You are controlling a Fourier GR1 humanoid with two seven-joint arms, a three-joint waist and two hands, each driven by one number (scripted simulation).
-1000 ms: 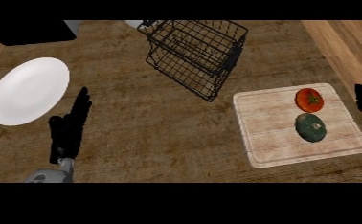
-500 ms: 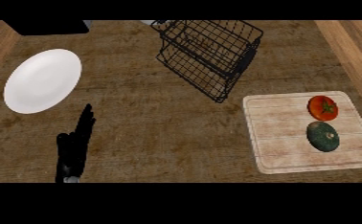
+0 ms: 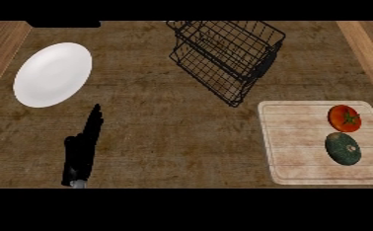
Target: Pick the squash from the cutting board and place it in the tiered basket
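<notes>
Head view, looking steeply down on a wooden counter [image 3: 160, 121]. Item: cutting board [image 3: 299, 141], pale wood, at the right side of the counter, lower half of the view. Item: squash [image 3: 342, 148], dark green and round, lying on the board near its right edge, untouched. Item: tomato [image 3: 345, 118], red with a green stem, on the same board just above the squash, the two close but apart. Item: tiered basket [image 3: 229, 52], black wire, standing at upper centre, its lowest corner a small gap from the board's upper left corner; nothing can be seen inside it. Item: plate [image 3: 53, 74], white, at the upper left of the counter. Item: left hand [image 3: 82, 148], black, at lower left below the plate, seen edge-on with fingers straight and held together, pointing up the view, holding nothing and well apart from the squash. The right hand does not show.
</notes>
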